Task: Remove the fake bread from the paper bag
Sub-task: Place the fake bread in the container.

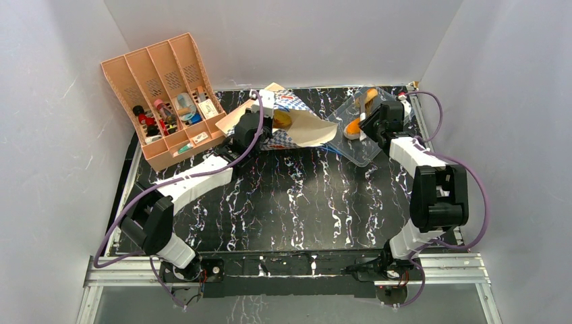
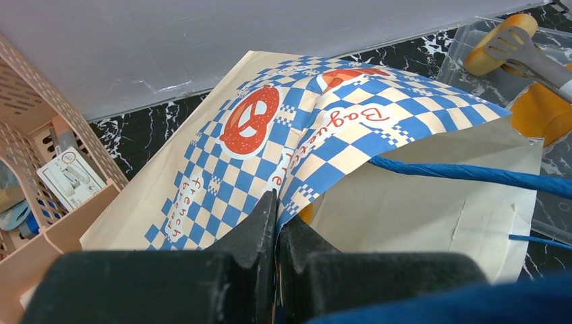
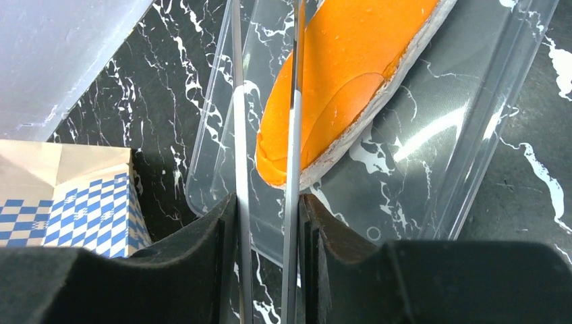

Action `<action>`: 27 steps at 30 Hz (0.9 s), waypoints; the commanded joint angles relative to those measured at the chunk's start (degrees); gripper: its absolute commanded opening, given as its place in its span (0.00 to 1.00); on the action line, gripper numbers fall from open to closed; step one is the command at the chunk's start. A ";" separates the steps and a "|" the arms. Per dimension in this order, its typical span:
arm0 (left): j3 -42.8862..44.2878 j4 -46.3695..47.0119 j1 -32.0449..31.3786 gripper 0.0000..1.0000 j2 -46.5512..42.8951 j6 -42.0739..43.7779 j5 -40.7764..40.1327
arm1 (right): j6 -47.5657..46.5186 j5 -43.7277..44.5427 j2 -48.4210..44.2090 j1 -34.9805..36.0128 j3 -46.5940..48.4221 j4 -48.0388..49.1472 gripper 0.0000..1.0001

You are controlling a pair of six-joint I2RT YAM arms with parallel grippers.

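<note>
The paper bag [image 1: 297, 125] lies on its side at the back, its mouth facing right. My left gripper [image 1: 251, 129] is shut on the bag's upper edge; in the left wrist view the fingers [image 2: 260, 223] pinch the checkered paper [image 2: 283, 128]. A golden bread [image 1: 282, 120] shows inside the mouth, and a sliver of it shows in the left wrist view [image 2: 307, 214]. My right gripper [image 3: 267, 202] is slightly open around the two arms of the metal tongs [image 3: 295, 135], above the clear tray [image 3: 432, 135]. The orange-topped loaf [image 3: 344, 74] lies in the tray. A tan bread [image 2: 502, 42] lies under the tongs' head [image 2: 523, 48].
The orange slotted organiser [image 1: 165, 101], full of small items, stands at the back left, close to the bag. A blue cord handle [image 2: 472, 174] runs across the bag's mouth. White walls enclose the marbled black table [image 1: 297, 202] on three sides.
</note>
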 commanded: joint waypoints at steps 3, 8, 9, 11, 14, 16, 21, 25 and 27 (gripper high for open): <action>0.17 -1.25 -0.63 0.00 -1.23 -0.31 -1.88 | 0.80 1.39 -4.83 -0.31 -0.34 -1.17 0.32; 0.09 -1.52 -0.95 0.00 -1.56 -0.57 -1.92 | 0.80 2.42 -6.97 -0.34 -1.61 -2.44 0.35; 0.05 -1.55 -1.00 0.00 -1.58 -0.60 -2.00 | 0.85 2.60 -7.24 -0.34 -1.90 -2.55 0.35; 0.00 -1.53 -1.17 0.00 -1.71 -0.67 -2.14 | 0.94 2.61 -8.36 -0.34 -2.33 -2.68 0.35; 0.00 -1.66 -1.35 0.00 -1.91 -0.67 -2.36 | 1.23 2.49 -9.67 -0.34 -2.39 -3.44 0.35; -0.08 -1.70 -1.43 0.00 -2.07 -0.72 -2.45 | 1.43 2.34 -10.76 -0.34 -2.68 -3.78 0.35; -0.17 -1.79 -1.44 0.00 -2.16 -0.46 -2.71 | 1.63 2.25 -13.38 -0.34 -3.31 -4.00 0.35; -0.79 -1.26 -1.45 0.00 -2.10 -0.16 -2.44 | 1.30 2.18 -15.77 -0.34 -3.82 -4.68 0.34; -1.16 -0.89 -1.44 0.00 -2.01 0.18 -2.07 | 1.10 1.96 -17.15 -0.34 -4.20 -5.42 0.34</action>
